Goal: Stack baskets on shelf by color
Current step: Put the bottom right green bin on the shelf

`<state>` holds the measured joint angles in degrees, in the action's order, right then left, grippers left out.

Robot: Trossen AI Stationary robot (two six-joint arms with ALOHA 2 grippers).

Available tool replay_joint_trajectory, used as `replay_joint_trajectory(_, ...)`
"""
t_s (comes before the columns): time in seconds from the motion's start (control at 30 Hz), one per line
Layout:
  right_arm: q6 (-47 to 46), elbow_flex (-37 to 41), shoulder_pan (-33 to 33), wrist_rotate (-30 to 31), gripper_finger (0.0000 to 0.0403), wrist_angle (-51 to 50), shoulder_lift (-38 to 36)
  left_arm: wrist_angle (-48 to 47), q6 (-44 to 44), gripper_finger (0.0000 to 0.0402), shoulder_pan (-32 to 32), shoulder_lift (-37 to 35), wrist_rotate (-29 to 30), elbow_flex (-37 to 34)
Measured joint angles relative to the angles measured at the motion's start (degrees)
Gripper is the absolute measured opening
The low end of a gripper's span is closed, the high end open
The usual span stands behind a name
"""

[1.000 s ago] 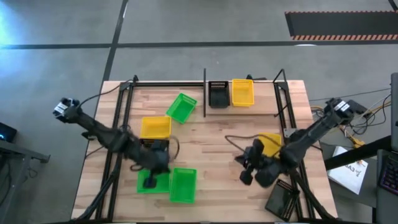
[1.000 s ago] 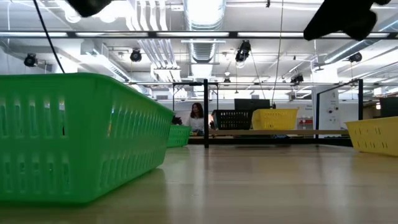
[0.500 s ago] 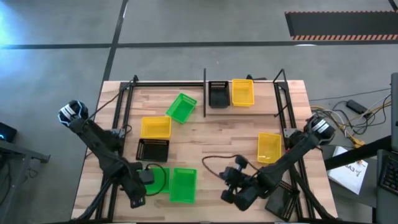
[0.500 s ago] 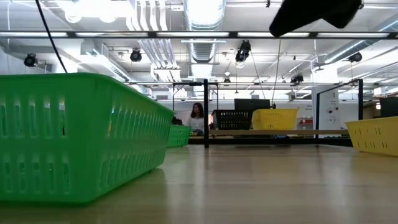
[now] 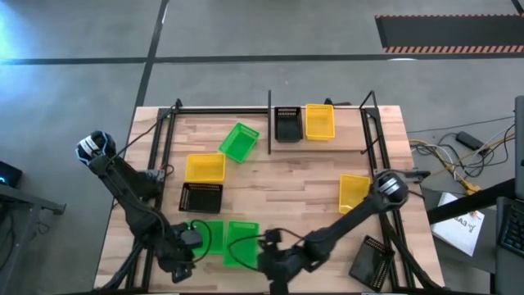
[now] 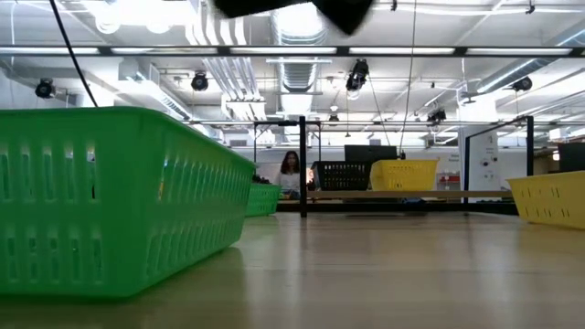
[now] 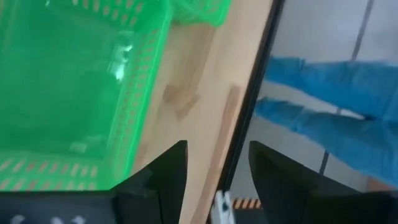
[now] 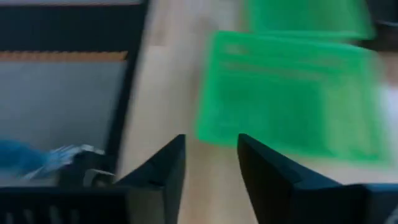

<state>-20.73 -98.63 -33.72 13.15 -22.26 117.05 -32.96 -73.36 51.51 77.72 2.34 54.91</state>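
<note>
Early in the sorting, by the look of it: only a black basket point(image 5: 286, 124) and a yellow basket point(image 5: 318, 121) sit on the shelf point(image 5: 344, 139) at the far edge, side by side, neither stacked. Elsewhere on the worktop point(image 5: 286, 176): a green basket point(image 5: 238, 142) tilted near the shelf, a yellow one point(image 5: 204, 167) with a black one point(image 5: 201, 197) just beside it, another yellow point(image 5: 354, 194) toward the right, a black one point(image 5: 372, 262) at the near right corner, and two green baskets point(image 5: 229, 242) touching at the near edge.

Both arms down at that near edge. Left gripper point(image 5: 182, 264) just left of the green pair, fingers point(image 7: 165, 180) spread and holding nothing, over the worktop's edge beside a green wall. Right gripper point(image 5: 274, 266) just right of the same pair, fingers point(image 8: 163, 168) likewise apart and bare, pointed at the green basket ahead.

Step in hand, probably: picking up a green basket. Next move calls for closing over one mesh wall, lifting clear of its neighbour, then carrying to a free stretch of shelf.
</note>
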Motion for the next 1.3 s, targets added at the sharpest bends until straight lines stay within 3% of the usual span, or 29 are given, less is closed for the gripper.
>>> replay_joint_trajectory(0.13,5.0,-4.7,1.6,-5.5,0.0177,3.9,6.1,1.2,0.0,0.0155,0.1,0.1,2.4,0.1)
replay_joint_trajectory(0.4,6.0,-18.4,1.9,2.9,0.0168,-2.5,17.0,2.3,-2.8,0.0155,0.1,0.1,2.8,0.0)
replay_joint_trajectory(0.6,3.8,-23.9,2.2,3.8,0.0142,-7.0,20.4,4.7,-2.8,0.0155,0.3,0.1,6.3,0.2)
replay_joint_trajectory(0.73,3.8,-23.6,3.1,3.5,0.0101,-7.7,20.1,7.1,-2.9,0.0155,0.3,0.4,8.2,0.2)
replay_joint_trajectory(0.9,3.8,-23.6,4.1,2.9,0.002,-11.5,19.0,9.2,-2.9,0.0155,0.3,0.7,10.2,0.1)
replay_joint_trajectory(1.1,4.8,-23.6,4.0,5.5,0.001,-20.7,13.2,9.0,-2.8,0.0155,0.3,0.6,12.1,0.0)
replay_joint_trajectory(1.3,3.6,-22.2,3.2,7.4,0.0009,-37.7,4.1,9.0,-2.3,0.0155,0.3,0.6,18.5,0.0)
